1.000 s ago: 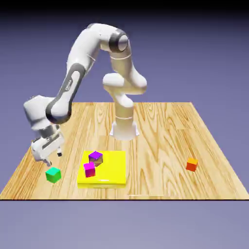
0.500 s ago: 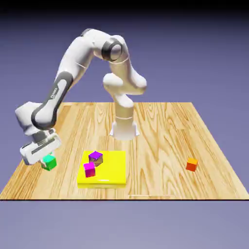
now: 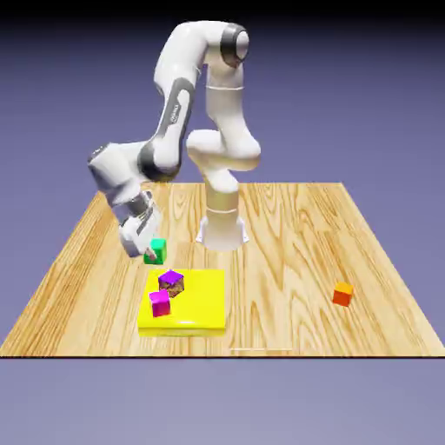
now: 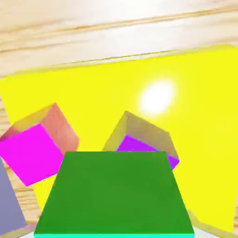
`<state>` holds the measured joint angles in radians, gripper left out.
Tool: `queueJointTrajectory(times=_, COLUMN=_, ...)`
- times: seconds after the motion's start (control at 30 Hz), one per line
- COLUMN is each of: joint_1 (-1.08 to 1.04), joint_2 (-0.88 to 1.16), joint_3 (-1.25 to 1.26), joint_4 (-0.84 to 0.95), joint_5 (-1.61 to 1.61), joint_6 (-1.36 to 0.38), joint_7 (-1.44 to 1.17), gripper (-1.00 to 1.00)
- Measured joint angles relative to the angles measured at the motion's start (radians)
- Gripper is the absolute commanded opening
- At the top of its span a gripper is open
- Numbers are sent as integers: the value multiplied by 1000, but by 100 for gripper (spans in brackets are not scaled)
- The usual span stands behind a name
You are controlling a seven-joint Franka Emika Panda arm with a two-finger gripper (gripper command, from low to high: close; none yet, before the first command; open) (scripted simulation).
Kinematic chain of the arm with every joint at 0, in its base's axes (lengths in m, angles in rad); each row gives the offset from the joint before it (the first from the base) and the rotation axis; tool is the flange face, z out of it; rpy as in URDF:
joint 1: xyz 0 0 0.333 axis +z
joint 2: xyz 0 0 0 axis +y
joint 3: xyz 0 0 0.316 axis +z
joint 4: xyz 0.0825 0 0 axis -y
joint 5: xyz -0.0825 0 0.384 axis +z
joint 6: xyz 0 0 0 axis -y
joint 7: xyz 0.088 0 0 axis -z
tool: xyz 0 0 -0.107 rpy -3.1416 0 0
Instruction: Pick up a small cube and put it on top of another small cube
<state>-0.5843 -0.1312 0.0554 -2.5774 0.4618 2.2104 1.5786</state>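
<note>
Exterior view: end effector (image 3: pixel 153 253) apparently grips the smooth green cube (image 3: pixel 157 249) above the glossy yellow slab (image 3: pixel 198 306).

You see the small cube (image 3: pixel 156 249) as a plain bright green block, lifted clear of the wooden table (image 3: pixel 287 252) and hanging just above the back left corner of the yellow pad (image 3: pixel 195 304) (left as the exterior view shows it). In the hand view its green side face (image 4: pixel 114 193) fills the lower middle, seen at a slant. Beyond it, the purple-topped cube (image 4: pixel 144 139) and the magenta cube (image 4: pixel 35 151) both rest tilted on the pad, near each other.
</note>
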Motion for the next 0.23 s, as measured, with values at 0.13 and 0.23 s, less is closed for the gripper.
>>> queueJointTrajectory(times=0.13, joint_1=23, joint_2=134, joint_3=41, joint_4=-42, joint_5=92, joint_6=174, joint_7=-66, gripper=-100)
queueJointTrajectory(times=0.23, joint_1=43, joint_2=147, joint_3=38, joint_4=-47, joint_5=99, joint_6=190, joint_7=-71, gripper=100)
